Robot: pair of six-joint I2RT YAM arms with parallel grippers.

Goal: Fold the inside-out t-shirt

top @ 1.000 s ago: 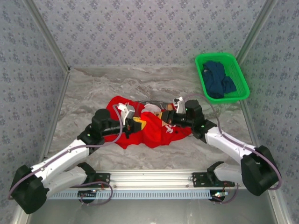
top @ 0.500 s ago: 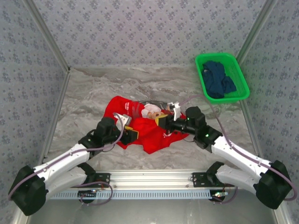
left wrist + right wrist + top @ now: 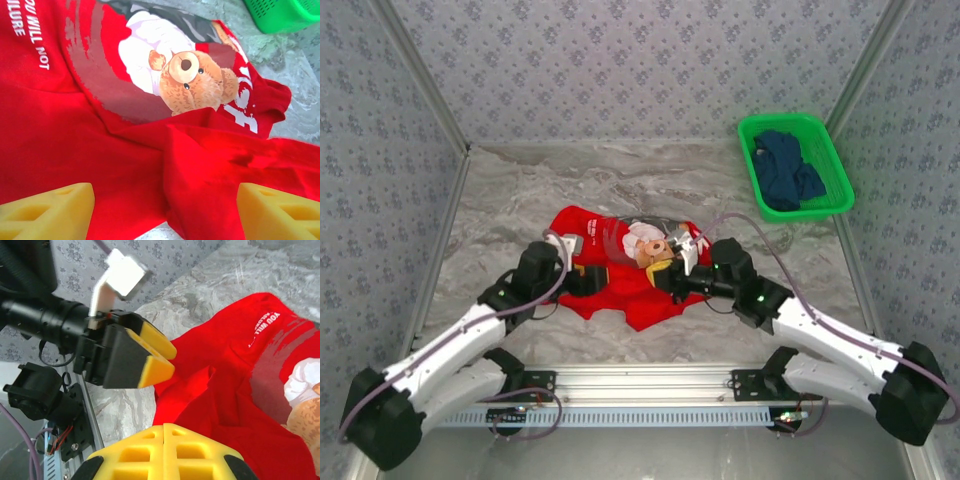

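Rumpled at mid-surface [image 3: 510, 190] beneath left tool [image 3: 162, 202], spread wide, and right tool [image 3: 163, 432], pads pressed together: inside-out t-shirt [image 3: 630, 295], soft, light, limp, likely best pinched at hem or shoulder edges.

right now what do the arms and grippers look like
The left arm and right arm have white links with black joints, and a lilac cable runs along each. The left gripper and right gripper are black with bright yellow fingers moulded in a triangular lattice. A white bracket sits on the left wrist.
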